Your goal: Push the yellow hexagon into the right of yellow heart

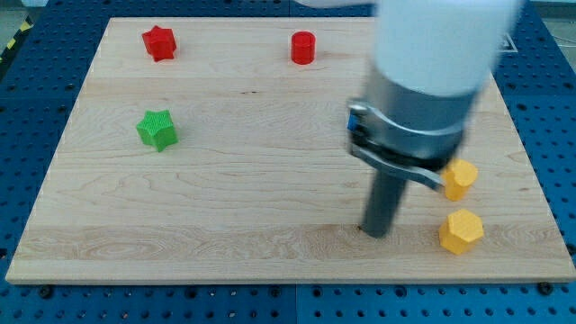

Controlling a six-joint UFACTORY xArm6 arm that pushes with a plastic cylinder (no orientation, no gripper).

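The yellow hexagon (461, 231) lies near the board's bottom right corner. A second yellow block (460, 179), partly hidden by the arm, sits just above it; its shape is not clear, it may be the yellow heart. My tip (375, 232) rests on the board to the left of the yellow hexagon, about a block's width and a half away, not touching it. The arm's grey and white body (423, 81) hangs above the view's right.
A red star (159, 42) sits at the top left. A red cylinder (303, 48) sits at the top middle. A green star (157, 130) lies at the left. The wooden board (225, 216) rests on a blue perforated table.
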